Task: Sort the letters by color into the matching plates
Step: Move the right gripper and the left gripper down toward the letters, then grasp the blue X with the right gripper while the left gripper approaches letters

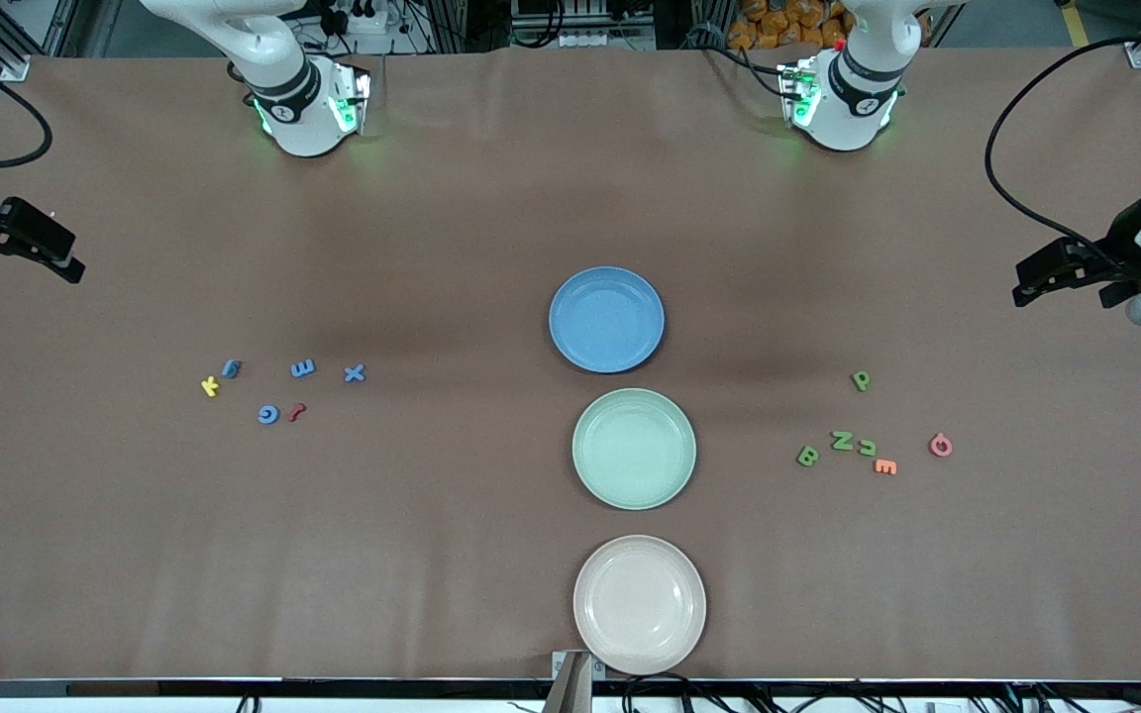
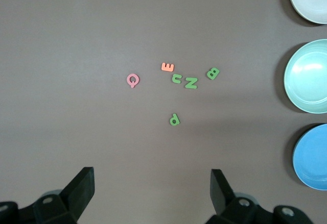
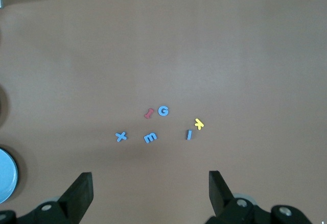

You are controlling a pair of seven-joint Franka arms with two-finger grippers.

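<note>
The blue plate (image 1: 606, 319) and the mint green plate (image 1: 634, 448) lie mid-table, both bare. Several blue letters, among them an X (image 1: 355, 373) and a G (image 1: 268, 414), lie loose toward the right arm's end. Several green letters, including a P (image 1: 861, 379), an N (image 1: 842, 441) and a B (image 1: 807, 456), lie toward the left arm's end. My right gripper (image 3: 150, 183) hangs open above the table near the blue group. My left gripper (image 2: 152, 180) hangs open near the green group. Neither holds anything.
A beige plate (image 1: 639, 603) sits nearest the front camera, in line with the other two. A yellow letter (image 1: 210, 386) and a red one (image 1: 297, 411) mix with the blue letters. An orange E (image 1: 884, 466) and a pink Q (image 1: 940, 446) lie among the green.
</note>
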